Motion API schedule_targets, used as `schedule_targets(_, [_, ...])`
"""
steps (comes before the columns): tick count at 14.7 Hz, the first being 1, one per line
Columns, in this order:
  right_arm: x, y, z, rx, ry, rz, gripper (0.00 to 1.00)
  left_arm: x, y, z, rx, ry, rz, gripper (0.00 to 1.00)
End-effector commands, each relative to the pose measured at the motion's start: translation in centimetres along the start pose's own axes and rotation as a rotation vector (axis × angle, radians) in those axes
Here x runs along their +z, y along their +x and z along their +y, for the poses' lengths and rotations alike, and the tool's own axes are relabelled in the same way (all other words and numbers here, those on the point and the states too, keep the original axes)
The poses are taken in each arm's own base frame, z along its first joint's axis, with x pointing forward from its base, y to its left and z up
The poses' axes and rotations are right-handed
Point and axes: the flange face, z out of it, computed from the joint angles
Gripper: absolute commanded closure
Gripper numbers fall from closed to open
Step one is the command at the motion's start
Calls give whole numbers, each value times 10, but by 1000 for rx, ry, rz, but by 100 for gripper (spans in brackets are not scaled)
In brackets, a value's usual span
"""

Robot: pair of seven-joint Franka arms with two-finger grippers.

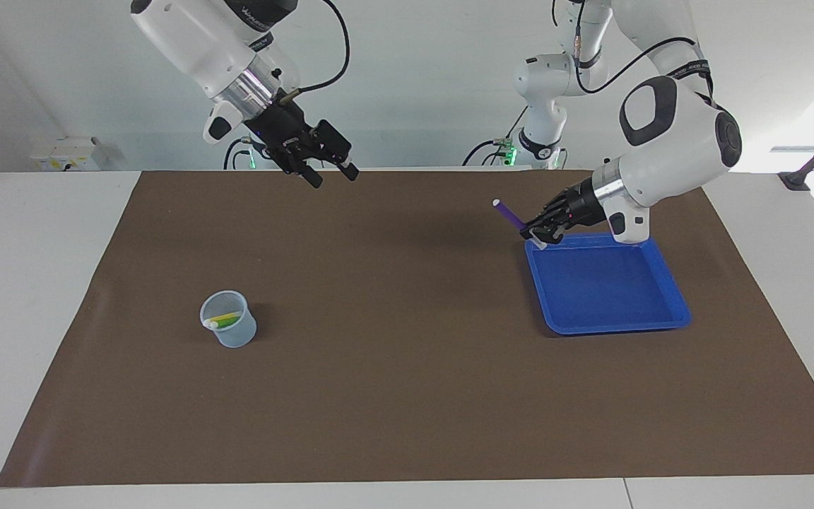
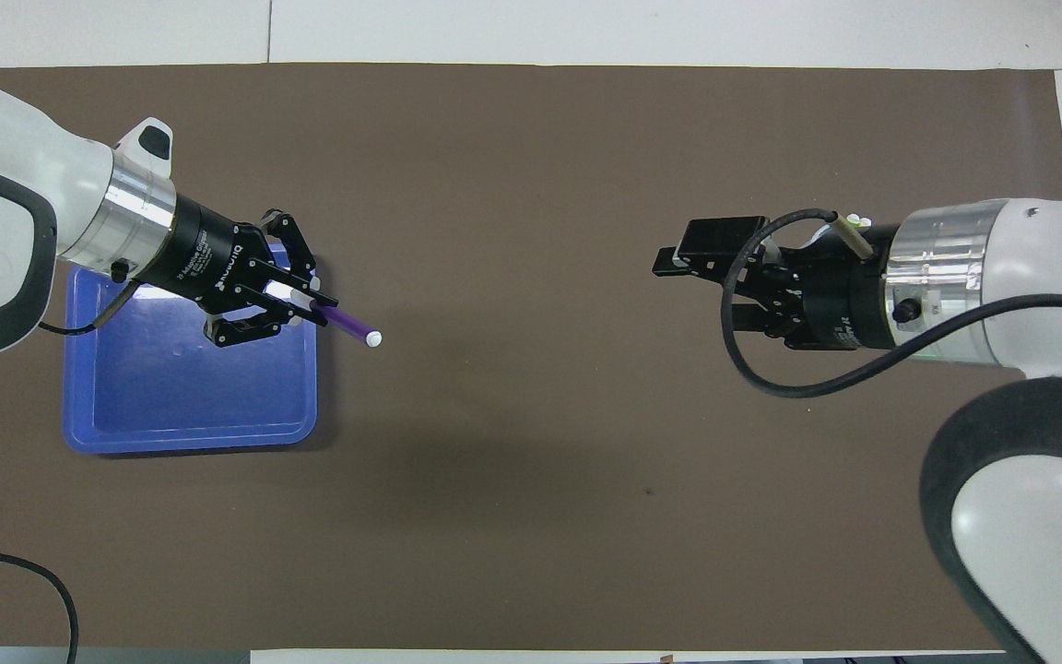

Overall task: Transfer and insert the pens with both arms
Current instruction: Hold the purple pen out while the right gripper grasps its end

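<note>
Purple marker-like pen [image 1: 510, 214] sits pinched near one end in your left gripper [image 1: 538, 233] over the blue plastic tray's [image 1: 612, 314] edge, so it may pivot or slip before your wide-open right gripper [image 1: 331, 173] takes it.

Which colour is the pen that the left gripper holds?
Purple pen, white tip; clearest in the overhead view.

Three pens — one purple pen [image 1: 511, 215], two in the cup [image 1: 229, 329] — one tray [image 1: 608, 322], two arms.
</note>
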Motion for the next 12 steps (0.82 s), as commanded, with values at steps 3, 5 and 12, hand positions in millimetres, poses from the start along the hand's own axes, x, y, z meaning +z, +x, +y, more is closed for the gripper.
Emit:
schedule_targets(3, [35, -38, -9, -48, 41, 78, 1, 27, -32, 3, -247, -95, -124, 100])
schedule_targets(5, [43, -43, -17, -58, 61, 94, 3, 39, -46, -4, -295, -136, -183, 100])
schedule_targets(12, [106, -68, -43, -127, 121, 124, 4, 80, -90, -22, -337, -247, -258, 100])
